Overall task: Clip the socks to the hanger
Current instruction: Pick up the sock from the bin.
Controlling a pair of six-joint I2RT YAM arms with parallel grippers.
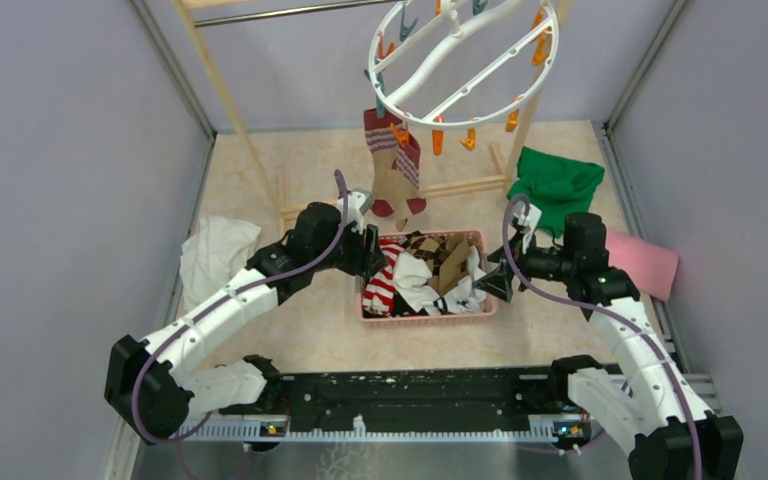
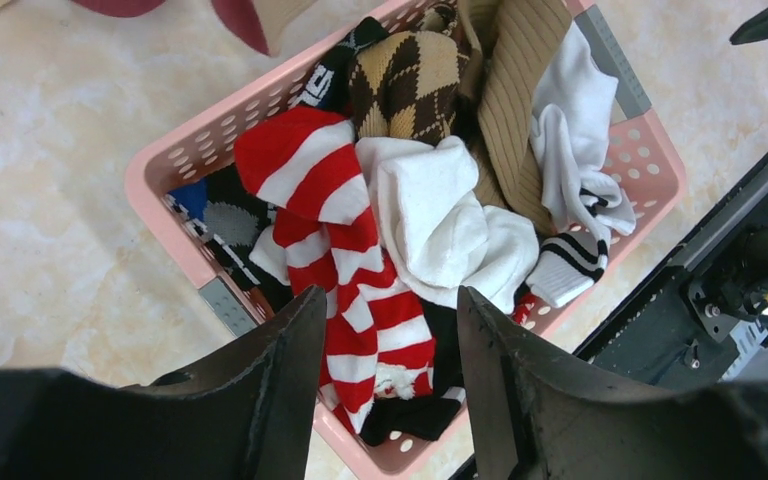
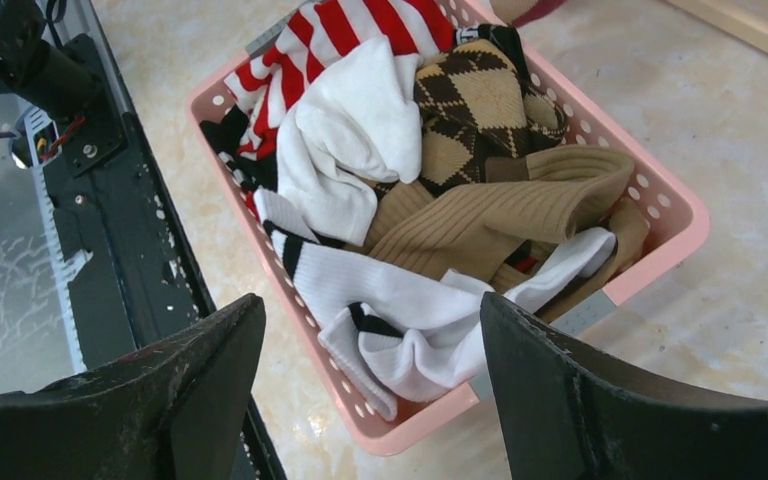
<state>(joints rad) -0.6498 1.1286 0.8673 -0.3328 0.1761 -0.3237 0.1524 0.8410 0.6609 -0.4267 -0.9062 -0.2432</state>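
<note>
The white round hanger (image 1: 460, 62) with orange and teal pegs hangs at the top. A tan and maroon striped sock (image 1: 393, 172) is clipped to its near edge. A pink basket (image 1: 430, 318) holds more socks: red-and-white striped (image 2: 332, 232), brown argyle (image 2: 405, 85), plain white (image 2: 440, 210), tan ribbed (image 3: 500, 215), and white with black bands (image 3: 400, 300). My left gripper (image 2: 390, 300) hovers open over the striped sock at the basket's left end (image 1: 370, 250), holding nothing. At the basket's right end my right gripper (image 3: 372, 305) stands open over the banded sock (image 1: 495, 283).
A green cloth (image 1: 558, 183) and a pink cloth (image 1: 643, 262) lie right of the basket. A white cloth (image 1: 218, 255) lies at the left wall. The wooden rack frame (image 1: 222, 95) stands behind. A black base rail (image 1: 410, 395) runs along the near edge.
</note>
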